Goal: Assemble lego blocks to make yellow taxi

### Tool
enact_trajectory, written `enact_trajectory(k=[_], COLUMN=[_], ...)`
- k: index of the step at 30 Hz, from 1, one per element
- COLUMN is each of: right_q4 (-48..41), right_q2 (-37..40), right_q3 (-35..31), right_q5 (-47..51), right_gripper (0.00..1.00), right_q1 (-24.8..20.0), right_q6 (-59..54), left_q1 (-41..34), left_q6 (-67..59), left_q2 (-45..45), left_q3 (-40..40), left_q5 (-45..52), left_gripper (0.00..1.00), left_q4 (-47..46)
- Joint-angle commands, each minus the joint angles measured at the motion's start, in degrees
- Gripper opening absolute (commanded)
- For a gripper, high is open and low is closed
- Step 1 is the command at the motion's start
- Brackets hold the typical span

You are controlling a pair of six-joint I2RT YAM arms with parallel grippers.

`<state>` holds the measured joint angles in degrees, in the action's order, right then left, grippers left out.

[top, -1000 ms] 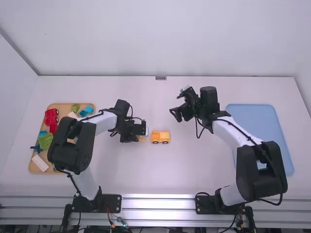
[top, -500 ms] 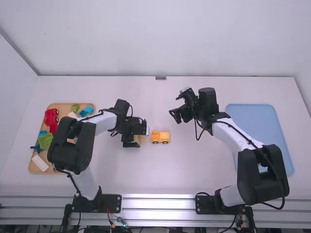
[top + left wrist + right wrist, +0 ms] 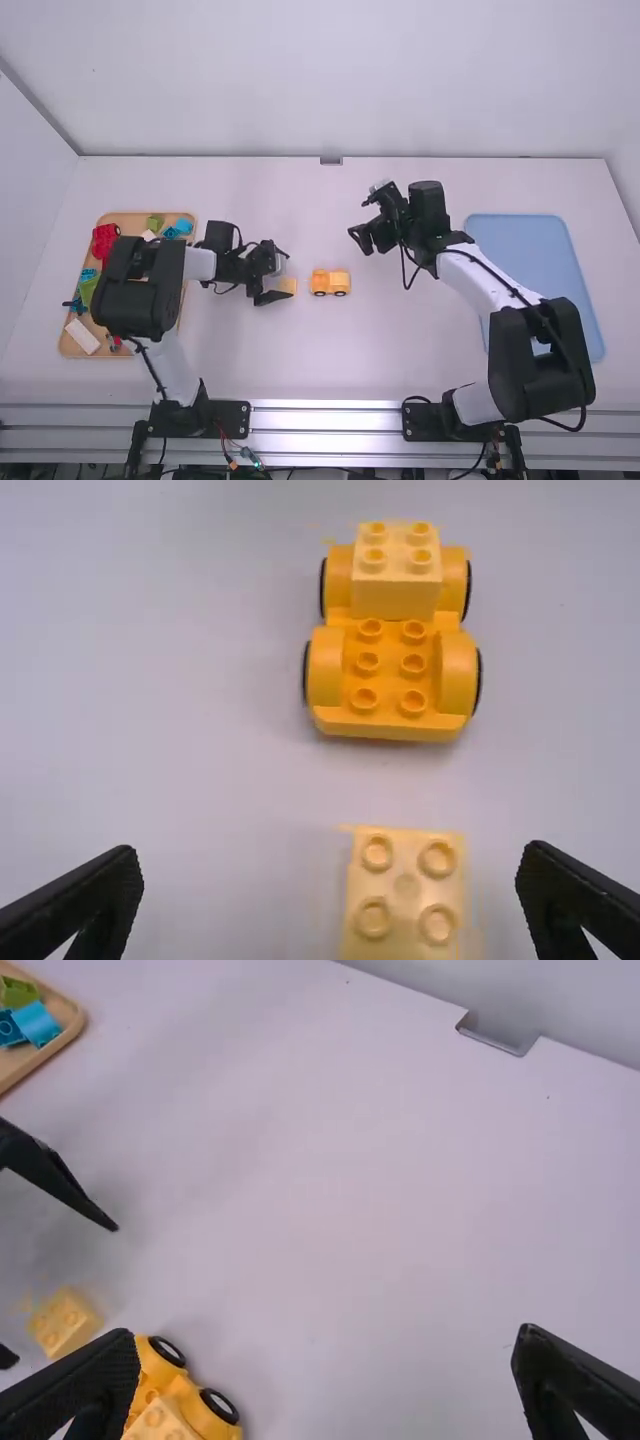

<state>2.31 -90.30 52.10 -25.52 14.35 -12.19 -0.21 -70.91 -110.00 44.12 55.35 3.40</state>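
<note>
Wooden tray [image 3: 128,219], table's left side, holds red piece [image 3: 103,240], green block [image 3: 89,290], white block [image 3: 82,336]; blue tray [image 3: 530,260] lies right.

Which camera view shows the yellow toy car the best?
The left wrist view: the yellow car is whole there, its studs and stacked block clear. The high view shows it whole but small; in the right wrist view, the bottom edge cuts it.

I record the yellow car [image 3: 390,720] as smooth plastic with a soft sheen, and the loose block [image 3: 407,888] as paler plastic, equally smooth. I find the table [image 3: 180,730] smooth and matt. The block tray [image 3: 68,1032] appears to be smooth wood; the blue tray [image 3: 535,265] looks flat and matt. Front rail [image 3: 325,421]: bare metal, glossy streaks. Left gripper [image 3: 275,278] and right gripper [image 3: 360,240]: matt black.
</note>
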Motion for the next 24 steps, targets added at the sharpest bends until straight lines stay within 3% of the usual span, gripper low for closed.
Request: enact_trajectory(k=[1,8,11,20,24], right_q4=[-0.17,-0.17,-0.04,0.24,0.02], right_q2=[0.83,0.83,0.83,0.83,0.83], right_q3=[-0.44,-0.44,-0.44,-0.44,-0.44], right_q5=[-0.13,-0.13,-0.13,-3.19,-3.19], right_gripper=[0.98,0.98,0.98,0.98,0.98], right_q1=[-0.04,-0.04,-0.04,-0.04,-0.04], right_q6=[-0.04,-0.07,-0.02,-0.52,-1.29], left_q1=[0.09,1.40,2.40,2.47,2.91], left_q6=[4.00,-3.72,-5.66,-7.28,-10.97], left_q2=[-1.99,-3.41,-3.43,-3.43,-3.43], left_q3=[-1.40,-1.40,-1.33,-1.70,-2.71], left_q5=[4.24,3.80,4.17,6.08,6.64], left_gripper=[0.99,0.96,0.82,0.69,0.57], left_q4=[1.09,-2.62,-4.11,-2.73,-3.06])
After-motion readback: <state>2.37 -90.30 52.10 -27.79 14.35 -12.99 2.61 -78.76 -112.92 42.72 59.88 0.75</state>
